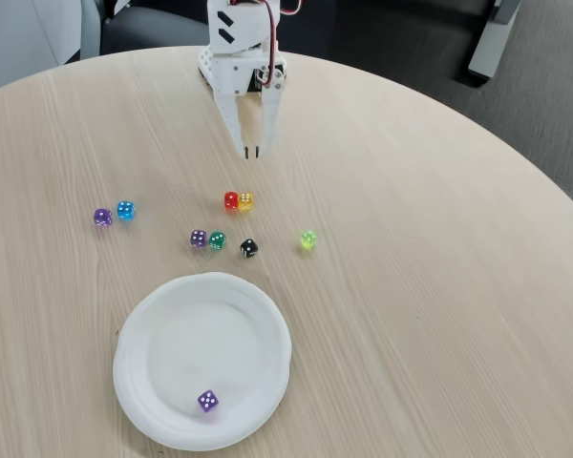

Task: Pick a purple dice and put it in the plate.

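Observation:
A white paper plate (162, 324) lies near the front of the round wooden table, with one purple dice (207, 401) resting inside it near its front rim. A second purple dice (199, 238) sits on the table just beyond the plate, touching a dark green die (217, 240). A third purple dice (102, 217) lies further left beside a blue die (125, 209). My white gripper (250, 151) hangs at the back of the table, fingertips pointing down and nearly together, holding nothing, well behind all the dice.
A red die (231, 200) and an orange die (245, 200) sit together below the gripper. A black die (249, 248) and a yellow-green die (307, 239) lie to the right. The table's right half is bare wood.

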